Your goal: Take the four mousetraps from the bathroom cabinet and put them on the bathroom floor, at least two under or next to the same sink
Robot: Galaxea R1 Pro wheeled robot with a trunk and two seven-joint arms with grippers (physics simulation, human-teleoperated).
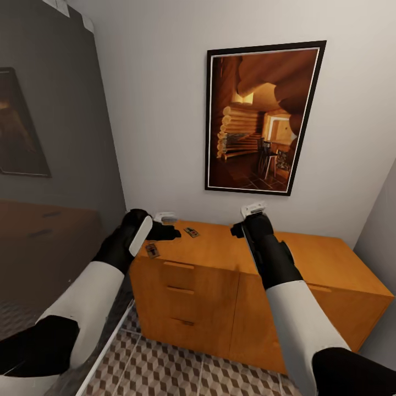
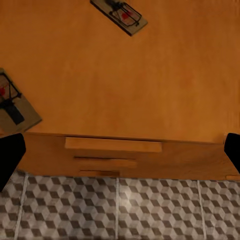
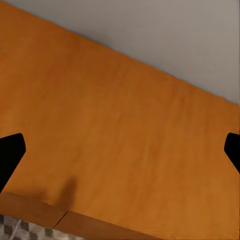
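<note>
Two mousetraps [image 1: 191, 232] [image 1: 152, 251] lie on the cabinet [image 1: 220, 253] top beneath the left gripper [image 2: 120, 150], jaws spread, empty; right gripper [image 3: 120, 150] spread over bare top.

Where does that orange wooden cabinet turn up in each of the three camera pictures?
Head view: the cabinet stands against the wall, lower middle.
Left wrist view: its top and drawer handles lie above the patterned floor.
Right wrist view: its bare top meets the wall.
Shared landmark: the cabinet's front edge.
</note>
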